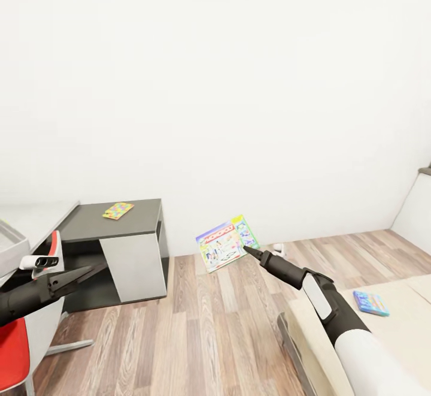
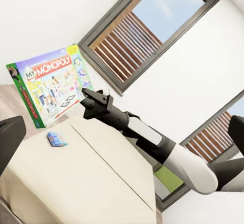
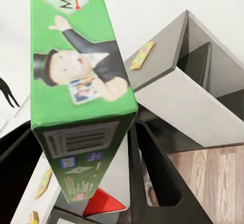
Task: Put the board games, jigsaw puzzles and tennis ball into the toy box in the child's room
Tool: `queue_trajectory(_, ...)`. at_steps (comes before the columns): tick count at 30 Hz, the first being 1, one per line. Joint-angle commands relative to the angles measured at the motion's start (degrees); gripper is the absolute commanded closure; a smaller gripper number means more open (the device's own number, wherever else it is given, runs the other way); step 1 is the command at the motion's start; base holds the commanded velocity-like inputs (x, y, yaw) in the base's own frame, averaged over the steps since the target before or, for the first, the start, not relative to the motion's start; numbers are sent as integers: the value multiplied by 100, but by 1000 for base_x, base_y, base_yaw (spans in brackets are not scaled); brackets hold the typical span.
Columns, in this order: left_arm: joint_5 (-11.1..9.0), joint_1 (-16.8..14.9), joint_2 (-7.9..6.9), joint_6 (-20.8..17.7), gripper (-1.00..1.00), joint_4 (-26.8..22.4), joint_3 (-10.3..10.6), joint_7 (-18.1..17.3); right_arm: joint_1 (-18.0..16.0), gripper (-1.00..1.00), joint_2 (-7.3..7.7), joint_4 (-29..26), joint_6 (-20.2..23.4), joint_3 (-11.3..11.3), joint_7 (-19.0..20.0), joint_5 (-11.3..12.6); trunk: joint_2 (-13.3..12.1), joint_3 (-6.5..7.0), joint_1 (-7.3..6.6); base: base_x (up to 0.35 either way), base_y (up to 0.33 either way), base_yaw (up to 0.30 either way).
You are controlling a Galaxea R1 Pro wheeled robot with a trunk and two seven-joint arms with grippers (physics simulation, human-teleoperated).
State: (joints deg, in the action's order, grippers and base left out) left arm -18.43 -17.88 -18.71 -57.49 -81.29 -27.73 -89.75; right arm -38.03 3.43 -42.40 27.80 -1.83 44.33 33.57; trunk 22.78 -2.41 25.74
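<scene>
Monopoly box [image 1: 227, 243], clamped by one edge in right gripper [image 1: 250, 251]; left gripper [image 1: 90, 272] empty; slippage risked through leverage.

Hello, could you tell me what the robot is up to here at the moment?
The right pincer is holding a Monopoly board game in the air over the wooden floor, beside the bed. Another small blue game box lies on the bed. The left pincer holds nothing and points toward a dark desk that has a colourful jigsaw puzzle lying on top. It looks like the game is being carried across the room.
</scene>
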Motion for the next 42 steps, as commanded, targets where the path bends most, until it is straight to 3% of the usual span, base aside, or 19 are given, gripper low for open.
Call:
queue_trajectory(1,7,-5,2,-61,-100,-1,1,-25,-4,100,0,2,46,-7,6,35,13,-14,4,2,1,55)
queue_trajectory(26,7,-5,8,-61,-100,-1,4,-25,-6,100,1,3,42,-10,29,35,13,-45,4,9,0,250)
queue_trajectory(42,7,-5,8,-59,-100,-7,4,-25,-7,100,0,1,41,-10,25,35,13,-48,4,8,0,25)
